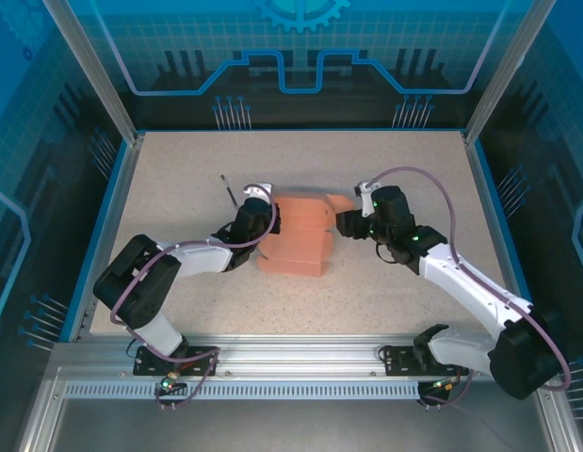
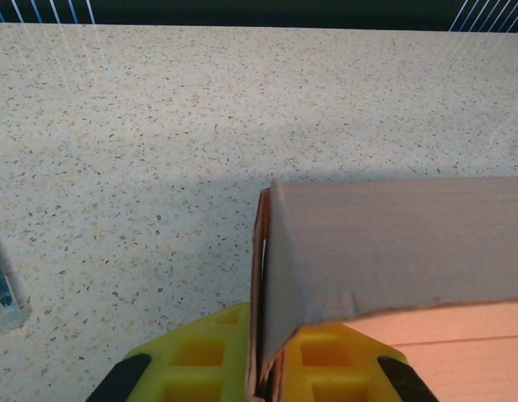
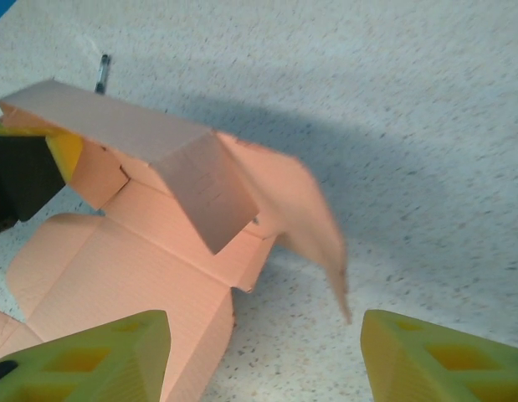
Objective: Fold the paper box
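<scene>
Far left, a thin dark stick [image 1: 228, 189] is lying on the table [image 1: 395, 301], apart from the work. Not part of this job, so I'm ignoring it.

Left pincer [image 1: 263, 215] is sitting at the left edge of the paper box [image 1: 296, 240], jaws closed on a raised side wall. On the left wrist view the yellow fingers [image 2: 196, 368] are pinching the upright cardboard edge between them. I'm reading that as an anchor: it's holding the wall up and stopping the sheet from sliding while the far side gets worked.

The box is lying mid-table between the two arms, partly formed. Base panels are lying flat, the left wall is standing, and one panel is bending over the top.

On the right wrist view a loose flap [image 3: 300, 209] is sticking out to the right. It's blurred, so I can't tell its exact angle.

Right pincer [image 1: 346, 222] is hovering just beside the box's right end. Its jaws are standing apart with nothing between them, and the flap is touching neither finger. I'm guessing it's lining up to push or pinch that flap inward.

I'm watching one risk: thin card may buckle instead of creasing.
</scene>
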Action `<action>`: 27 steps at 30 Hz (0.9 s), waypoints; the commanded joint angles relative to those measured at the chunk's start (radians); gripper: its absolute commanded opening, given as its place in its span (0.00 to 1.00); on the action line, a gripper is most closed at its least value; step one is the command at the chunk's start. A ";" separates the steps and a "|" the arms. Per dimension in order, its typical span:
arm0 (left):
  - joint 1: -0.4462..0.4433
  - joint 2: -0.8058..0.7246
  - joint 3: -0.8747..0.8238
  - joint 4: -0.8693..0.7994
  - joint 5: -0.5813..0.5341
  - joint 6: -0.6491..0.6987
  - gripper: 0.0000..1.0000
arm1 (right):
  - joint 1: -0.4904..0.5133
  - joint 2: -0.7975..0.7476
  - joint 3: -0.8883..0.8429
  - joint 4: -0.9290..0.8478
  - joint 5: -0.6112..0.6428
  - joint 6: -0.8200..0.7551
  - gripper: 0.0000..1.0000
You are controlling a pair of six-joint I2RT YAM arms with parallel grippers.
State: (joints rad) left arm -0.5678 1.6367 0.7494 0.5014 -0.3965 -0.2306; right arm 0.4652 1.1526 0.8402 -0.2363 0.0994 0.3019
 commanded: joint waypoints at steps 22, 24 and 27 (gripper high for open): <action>-0.005 -0.064 -0.013 0.001 0.000 -0.009 0.04 | -0.289 0.317 0.107 0.048 -0.294 -0.044 0.60; -0.006 -0.063 -0.012 0.001 0.000 -0.009 0.04 | -0.277 0.319 0.094 0.065 -0.317 -0.046 0.60; -0.005 -0.059 -0.011 0.002 0.002 -0.010 0.04 | -0.264 0.309 0.074 0.085 -0.343 -0.044 0.60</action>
State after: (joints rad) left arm -0.5678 1.6089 0.7490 0.5011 -0.3965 -0.2306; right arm 0.1837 1.4712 0.9226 -0.1955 -0.1745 0.2535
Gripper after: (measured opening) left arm 0.101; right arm 0.599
